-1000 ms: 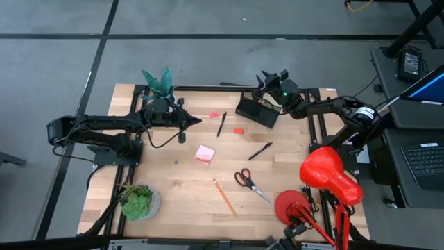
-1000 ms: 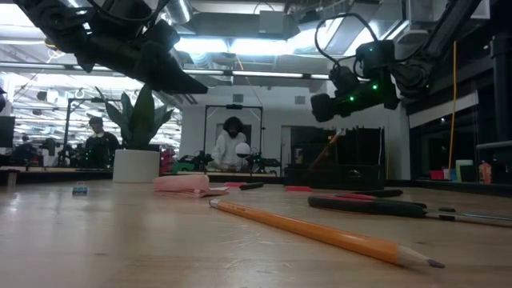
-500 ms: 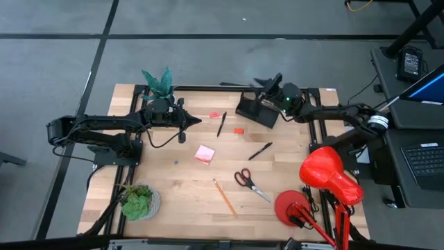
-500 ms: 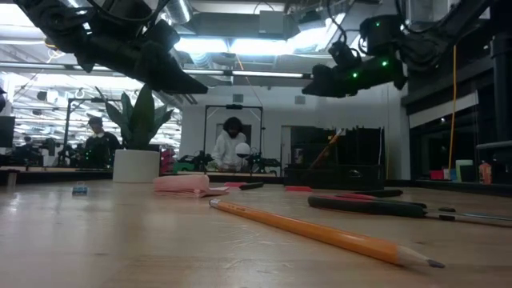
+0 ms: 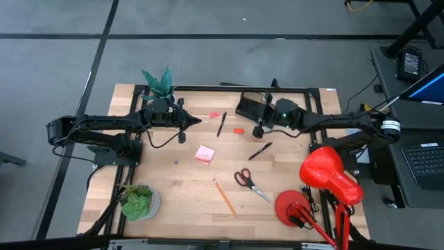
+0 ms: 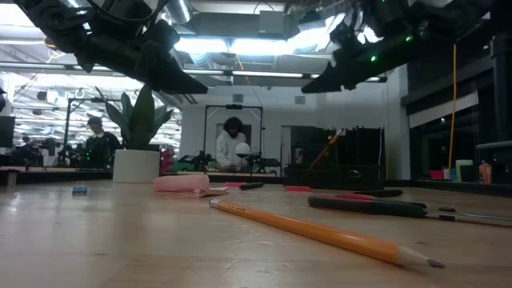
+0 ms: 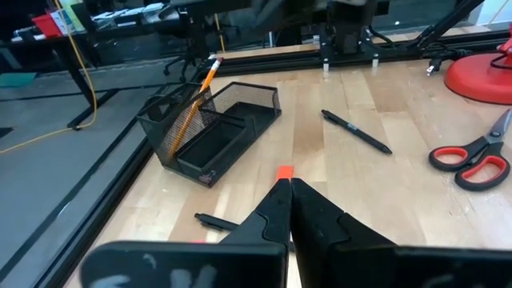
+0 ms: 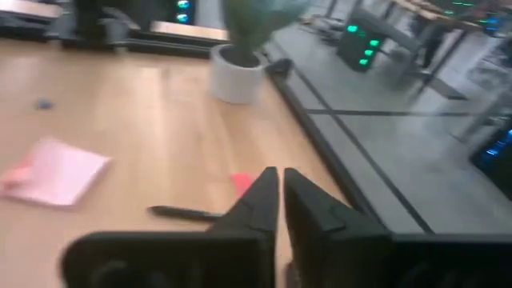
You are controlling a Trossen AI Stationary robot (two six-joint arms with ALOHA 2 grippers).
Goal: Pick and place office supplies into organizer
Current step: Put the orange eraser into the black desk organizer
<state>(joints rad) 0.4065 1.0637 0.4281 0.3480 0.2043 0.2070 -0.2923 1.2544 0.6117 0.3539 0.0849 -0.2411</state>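
Observation:
The black mesh organizer (image 5: 251,109) stands at the table's far side, and an orange pencil (image 7: 194,102) leans upright in it. My right gripper (image 5: 258,131) hovers shut and empty just in front of it, above a red eraser (image 8: 240,182). My left gripper (image 5: 198,121) waits shut and empty at the far left. On the wood lie two black pens (image 5: 221,123) (image 5: 260,151), a second eraser (image 5: 214,114), a pink sticky pad (image 5: 204,154), red-handled scissors (image 5: 248,181) and another orange pencil (image 5: 224,197).
A red desk lamp (image 5: 326,177) takes up the near right corner. One potted plant (image 5: 158,82) stands at the far left edge, another (image 5: 139,202) at the near left corner. Bare wood lies between the sticky pad and the scissors. People (image 6: 232,148) show in the room behind.
My right gripper has swung from above the organizer's far side toward the table's near edge and left, stopping in front of the organizer, and its fingers have shut on nothing. The pencil stays leaning in the organizer.

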